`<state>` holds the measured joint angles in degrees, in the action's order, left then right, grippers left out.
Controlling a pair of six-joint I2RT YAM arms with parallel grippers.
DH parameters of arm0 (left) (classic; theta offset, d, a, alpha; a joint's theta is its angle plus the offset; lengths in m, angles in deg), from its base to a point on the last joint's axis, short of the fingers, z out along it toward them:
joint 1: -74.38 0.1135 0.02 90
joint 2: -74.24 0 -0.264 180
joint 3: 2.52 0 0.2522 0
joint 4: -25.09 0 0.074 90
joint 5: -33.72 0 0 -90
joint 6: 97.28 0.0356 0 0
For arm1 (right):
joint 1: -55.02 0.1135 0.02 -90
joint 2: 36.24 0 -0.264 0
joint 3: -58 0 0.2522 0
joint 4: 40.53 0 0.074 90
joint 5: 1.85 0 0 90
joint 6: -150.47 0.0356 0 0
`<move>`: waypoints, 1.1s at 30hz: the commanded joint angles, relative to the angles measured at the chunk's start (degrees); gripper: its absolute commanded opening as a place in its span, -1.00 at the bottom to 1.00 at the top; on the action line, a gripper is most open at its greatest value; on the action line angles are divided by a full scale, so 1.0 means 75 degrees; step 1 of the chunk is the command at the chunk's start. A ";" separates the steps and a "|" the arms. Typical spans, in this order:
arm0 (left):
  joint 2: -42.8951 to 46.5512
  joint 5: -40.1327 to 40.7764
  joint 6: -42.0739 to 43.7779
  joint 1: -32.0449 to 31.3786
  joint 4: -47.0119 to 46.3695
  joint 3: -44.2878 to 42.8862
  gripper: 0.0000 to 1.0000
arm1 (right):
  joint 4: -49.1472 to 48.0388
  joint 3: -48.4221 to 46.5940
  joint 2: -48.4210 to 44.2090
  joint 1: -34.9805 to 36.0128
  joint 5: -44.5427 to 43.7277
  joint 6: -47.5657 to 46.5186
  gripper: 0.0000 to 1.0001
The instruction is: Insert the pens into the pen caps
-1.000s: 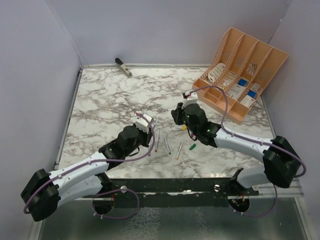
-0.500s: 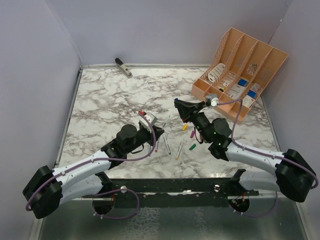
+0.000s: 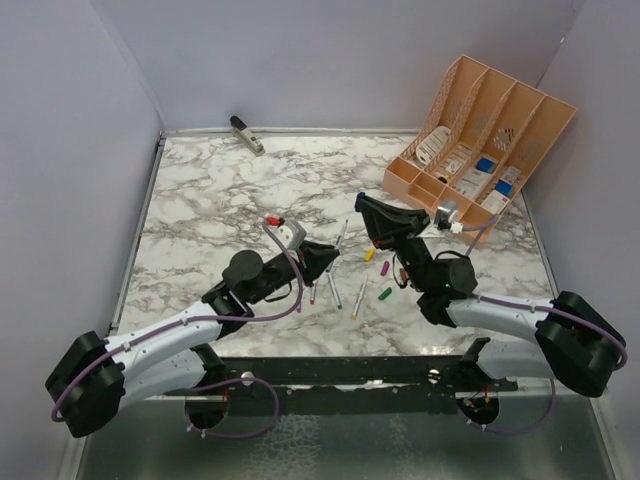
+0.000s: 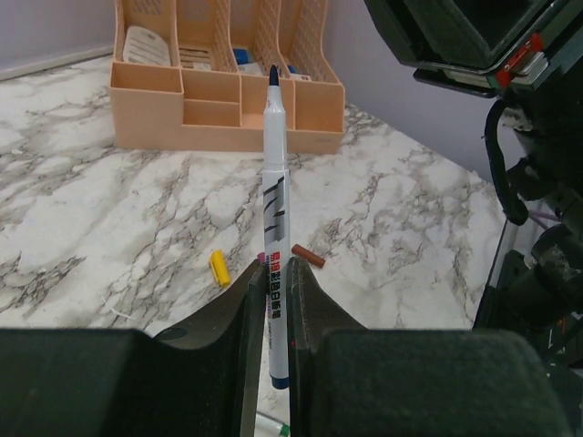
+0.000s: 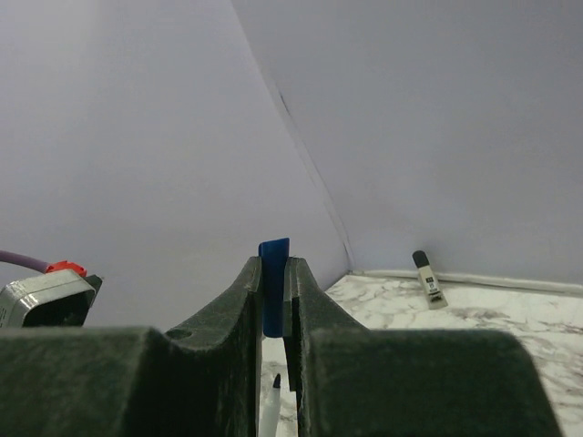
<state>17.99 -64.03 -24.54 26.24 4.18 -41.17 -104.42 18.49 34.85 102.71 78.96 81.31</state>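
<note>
My left gripper is shut on a silvery pen with a dark blue tip, and holds it above the table, tip pointing away toward my right gripper. It also shows in the top view, with the pen. My right gripper is shut on a blue cap, lifted in the air, facing the left gripper. The pen's tip shows just below the cap, apart from it. Four more pens lie on the table between the arms. Yellow, purple and green caps lie beside them. A red cap lies near the yellow one.
An orange organizer stands at the back right, also in the left wrist view. A dark-and-white clip-like object lies at the back left by the wall. Lilac walls close in the marble table.
Both grippers have risen from the table and turned to face each other. The left one now holds the pen up, and the right one has swung its fingers upward.
</note>
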 commanded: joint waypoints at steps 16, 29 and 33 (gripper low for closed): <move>-0.0016 -0.0547 -0.0123 -0.0155 -0.1589 0.0180 -1.00 | -0.1472 0.0096 0.0169 0.0029 0.0877 0.0537 -0.97; -0.0013 -0.0365 -0.0097 -0.0156 -0.1588 0.0252 -1.00 | -0.1449 0.0123 0.0166 0.0030 0.0979 0.0686 -0.97; 0.0020 -0.0316 -0.0097 -0.0159 -0.1606 0.0248 -1.00 | -0.1413 0.0195 0.0172 0.0033 0.0979 0.0757 -0.97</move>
<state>17.66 -66.35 -25.56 25.50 -5.61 -39.48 -108.66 19.58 36.19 102.71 84.86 86.17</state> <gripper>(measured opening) 0.151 0.110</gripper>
